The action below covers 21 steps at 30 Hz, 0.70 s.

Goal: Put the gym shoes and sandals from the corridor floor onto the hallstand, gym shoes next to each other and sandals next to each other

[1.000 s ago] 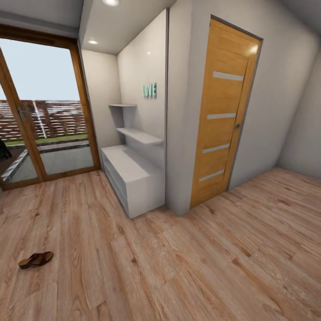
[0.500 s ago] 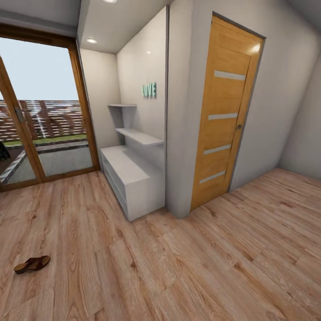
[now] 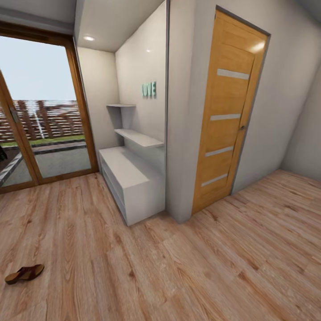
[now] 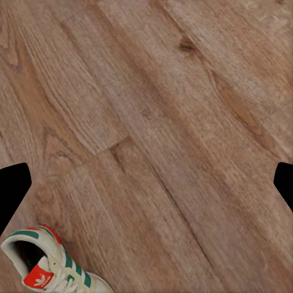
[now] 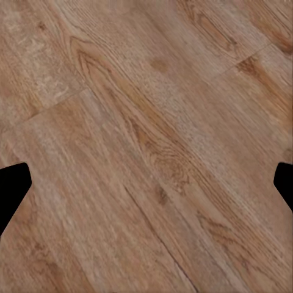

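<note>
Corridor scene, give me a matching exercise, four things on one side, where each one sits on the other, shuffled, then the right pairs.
Things:
1. sandal
2. gym shoe
3. hallstand
4. LOVE letters

Places:
A. on the pale wall panel above the staggered shelves
B. alone on the floor planks at the head view's lower left
C. against the wall between the glass door and the wooden door
D. on the floor at the edge of the left wrist view

Pairs: 1-B, 2-D, 3-C, 4-A
</note>
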Available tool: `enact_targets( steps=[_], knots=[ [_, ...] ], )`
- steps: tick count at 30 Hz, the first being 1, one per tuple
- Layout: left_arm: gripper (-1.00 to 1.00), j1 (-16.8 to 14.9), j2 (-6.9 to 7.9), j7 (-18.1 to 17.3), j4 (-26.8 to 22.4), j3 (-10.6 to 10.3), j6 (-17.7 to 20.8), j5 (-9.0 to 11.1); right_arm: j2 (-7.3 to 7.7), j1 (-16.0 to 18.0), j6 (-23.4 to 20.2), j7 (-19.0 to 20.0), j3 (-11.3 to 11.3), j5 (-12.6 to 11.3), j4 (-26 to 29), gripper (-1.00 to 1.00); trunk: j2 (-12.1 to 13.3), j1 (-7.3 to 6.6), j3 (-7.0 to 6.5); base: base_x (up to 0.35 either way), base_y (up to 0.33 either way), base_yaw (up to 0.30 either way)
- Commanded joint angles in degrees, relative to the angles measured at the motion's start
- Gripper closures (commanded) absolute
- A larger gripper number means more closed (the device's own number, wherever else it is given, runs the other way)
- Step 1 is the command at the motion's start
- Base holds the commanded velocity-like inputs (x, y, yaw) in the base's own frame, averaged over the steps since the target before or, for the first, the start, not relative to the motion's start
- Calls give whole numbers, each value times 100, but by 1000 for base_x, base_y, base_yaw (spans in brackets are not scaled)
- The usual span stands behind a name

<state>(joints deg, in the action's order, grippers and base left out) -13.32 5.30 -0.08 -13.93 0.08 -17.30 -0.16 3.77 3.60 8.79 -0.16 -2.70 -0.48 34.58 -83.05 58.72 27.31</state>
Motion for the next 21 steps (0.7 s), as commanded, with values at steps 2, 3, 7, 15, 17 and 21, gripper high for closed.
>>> enact_targets(
  steps=[2, 3, 7, 15, 17, 21],
  knots=[
    [-100, -4, -1, -1, 5, 1, -19, -2, 0, 2, 18, -2, -3, -5, -4, -100, -3, 1, 6, 75, 0, 0],
    [-100, -4, -1, -1, 5, 1, -19, -2, 0, 2, 18, -2, -3, -5, -4, -100, -3, 1, 6, 53, 0, 0],
    [-100, -4, 0, -3, 4, 1, -19, -2, -3, 1, 18, -2, -3, -5, -4, -100, -3, 1, 6, 27, 0, 0],
    [-100, -4, 10, -4, 4, 1, -19, -2, -3, 1, 18, -2, -3, -5, -4, -100, -3, 1, 6, 92, -2, 0],
    [-100, -4, 9, -4, 4, 1, -19, -2, -5, 1, 18, -2, -3, -5, -2, -100, -3, 1, 6, 212, -31, 0],
    [-100, -4, 4, -7, 4, 1, -19, -2, -5, 0, 18, -2, -3, -5, 2, -100, -3, 1, 6, 258, -47, 0]
  ],
)
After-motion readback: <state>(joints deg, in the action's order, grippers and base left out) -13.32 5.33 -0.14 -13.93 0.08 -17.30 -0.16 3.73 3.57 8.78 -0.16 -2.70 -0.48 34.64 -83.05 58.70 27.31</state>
